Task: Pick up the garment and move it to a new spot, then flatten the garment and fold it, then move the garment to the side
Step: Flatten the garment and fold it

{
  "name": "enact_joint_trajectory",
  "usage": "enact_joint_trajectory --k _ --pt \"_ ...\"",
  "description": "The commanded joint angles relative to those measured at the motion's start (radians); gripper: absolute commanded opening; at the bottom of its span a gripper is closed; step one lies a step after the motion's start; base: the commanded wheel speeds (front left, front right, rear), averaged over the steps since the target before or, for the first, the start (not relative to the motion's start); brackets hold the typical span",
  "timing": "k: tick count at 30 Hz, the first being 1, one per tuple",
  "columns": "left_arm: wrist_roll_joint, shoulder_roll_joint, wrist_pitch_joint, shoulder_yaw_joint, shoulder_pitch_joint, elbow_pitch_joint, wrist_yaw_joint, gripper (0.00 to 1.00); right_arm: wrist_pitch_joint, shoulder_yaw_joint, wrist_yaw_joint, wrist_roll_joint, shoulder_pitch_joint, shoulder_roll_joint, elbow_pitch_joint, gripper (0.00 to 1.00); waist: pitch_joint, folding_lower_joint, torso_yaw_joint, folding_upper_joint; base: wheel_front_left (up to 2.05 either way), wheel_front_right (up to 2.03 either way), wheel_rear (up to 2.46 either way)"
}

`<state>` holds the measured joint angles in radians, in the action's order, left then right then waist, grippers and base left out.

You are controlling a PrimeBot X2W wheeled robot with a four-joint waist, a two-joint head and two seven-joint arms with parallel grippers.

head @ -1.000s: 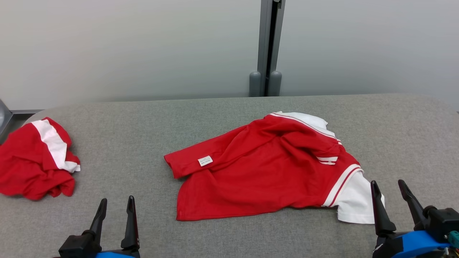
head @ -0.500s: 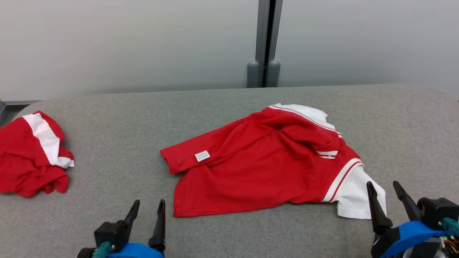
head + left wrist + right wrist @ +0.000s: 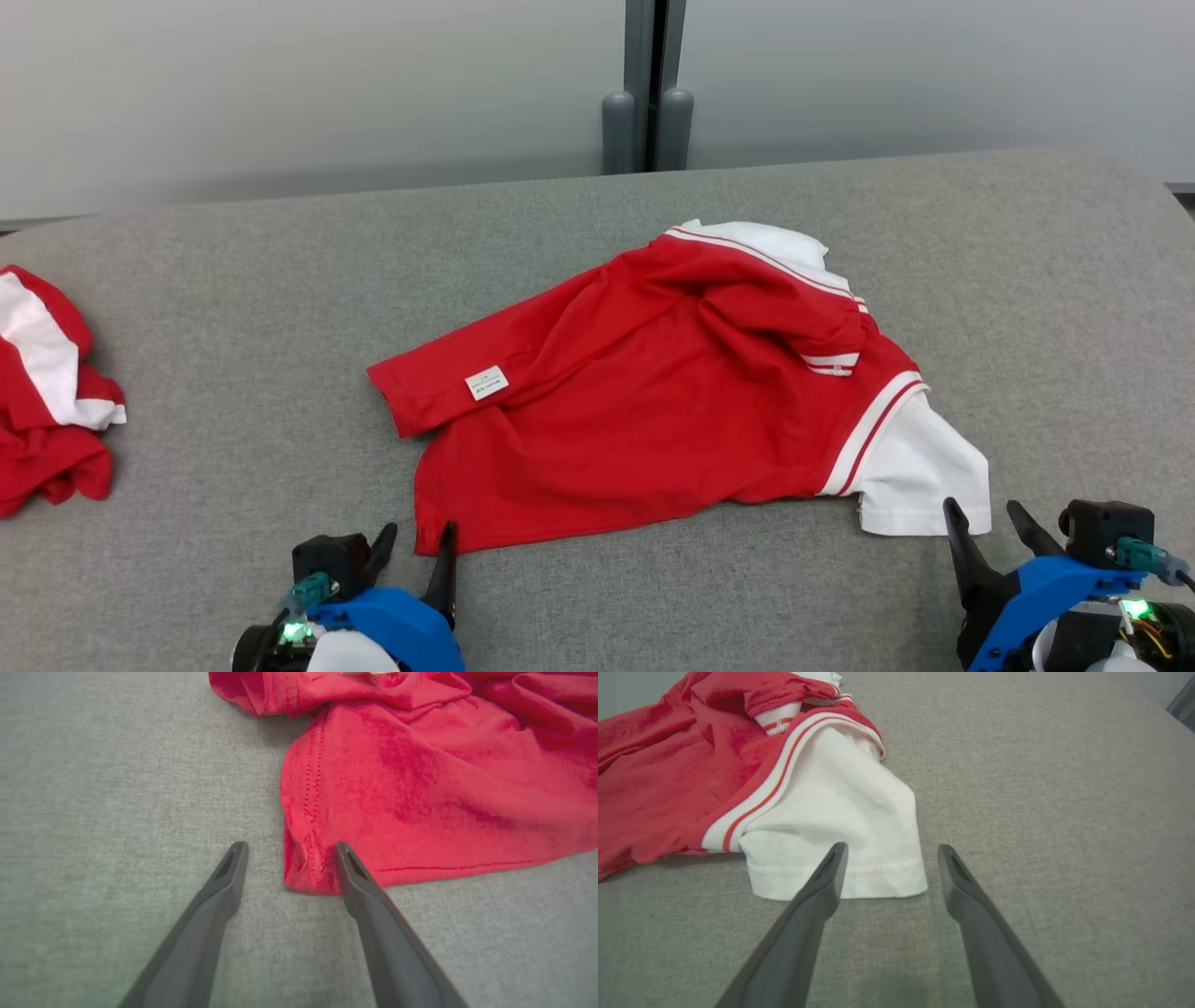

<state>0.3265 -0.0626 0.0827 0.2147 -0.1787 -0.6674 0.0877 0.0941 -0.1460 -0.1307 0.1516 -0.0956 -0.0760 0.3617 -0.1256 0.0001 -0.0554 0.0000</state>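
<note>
Head view: the red garment (image 3: 653, 401) lies crumpled on the grey table (image 3: 233, 280), with a second red heap (image 3: 42, 392) well to its left. Left wrist view: the left gripper (image 3: 289, 847), fingers apart, brackets the hem corner (image 3: 306, 877), closer than before. Right wrist view: the right gripper (image 3: 892, 847), spread wide, points at the white sleeve (image 3: 840, 807).

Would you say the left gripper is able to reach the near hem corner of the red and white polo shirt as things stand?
Probably yes: the left gripper is open, its fingers straddling that corner of the red and white polo shirt on the grey fabric table; nothing blocks it.
</note>
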Motion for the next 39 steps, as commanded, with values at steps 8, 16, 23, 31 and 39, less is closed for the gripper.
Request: enact_joint_trajectory --k 8,16,23,31,39 --pt "0.022 0.001 0.023 -0.006 -0.055 -0.093 -0.026 1.00 0.006 -0.008 0.000 -0.014 -0.086 0.006 0.122 1.00 -0.044 -0.0001 -0.003 0.0000 0.00 0.00 0.00" --pt "0.058 0.008 0.002 0.020 -0.052 -0.148 -0.001 0.00 0.020 0.030 0.000 -0.006 -0.120 0.014 0.222 0.00 -0.050 -0.0001 0.009 0.0000 0.00 0.00 0.00" --pt "0.103 0.012 0.009 0.052 -0.038 -0.141 0.024 0.00 -0.020 0.020 0.000 0.031 -0.113 0.005 0.172 0.00 -0.017 -0.0001 0.019 0.0000 0.00 0.00 0.00" --pt "0.340 0.012 0.057 0.010 -0.016 0.109 0.044 0.00 -0.023 0.020 0.000 0.174 -0.056 0.006 -0.101 0.00 0.030 -0.0001 0.028 0.0000 0.00 0.00 0.00" --pt "0.536 -0.037 -0.039 -0.040 0.023 0.538 0.041 0.00 0.055 -0.007 0.000 0.260 0.000 0.009 -0.465 0.00 0.050 -0.0001 0.028 0.0000 0.00 0.00 0.00"
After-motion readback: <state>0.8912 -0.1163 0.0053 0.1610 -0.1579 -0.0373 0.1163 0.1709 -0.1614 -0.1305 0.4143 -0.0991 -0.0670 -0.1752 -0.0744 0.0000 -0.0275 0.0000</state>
